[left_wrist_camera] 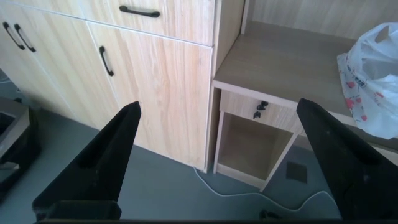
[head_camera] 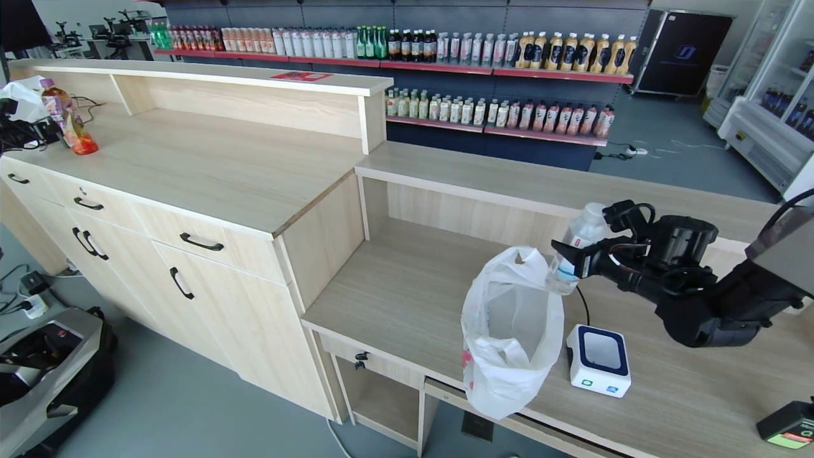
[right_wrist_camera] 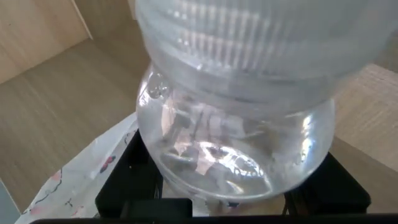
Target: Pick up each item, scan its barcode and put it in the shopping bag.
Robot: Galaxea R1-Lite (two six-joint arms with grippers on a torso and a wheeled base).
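— Bottle [head_camera: 575,251] up off the counter, folks, but we take the room first. It's a shop, with long drink shelves [head_camera: 509,60] across the back wall and fridges [head_camera: 763,108] off to the right.

— And we have two pale wood counters. The tall counter [head_camera: 191,159] is on the left, with a juice bottle [head_camera: 68,121] at its far end, and the low counter [head_camera: 394,286] steps down beside it.

— On that low one the shopping bag [head_camera: 509,331] stands open at the front edge, with the scanner [head_camera: 599,359] just beside it on the right.

— Anything we can't make out?

— A black device [head_camera: 787,427] at the corner, cut off by the frame. We cannot tell what it is.

— Now the grab.

— The right claw [head_camera: 568,262] pinches the bottle on its lower half. The cap tilts up and away, and the base sits right at the bag's rim. Touching or not, we cannot tell.

— The left claw [left_wrist_camera: 219,107] is spread wide with nothing in it, held back and facing the cabinet doors [left_wrist_camera: 155,81].
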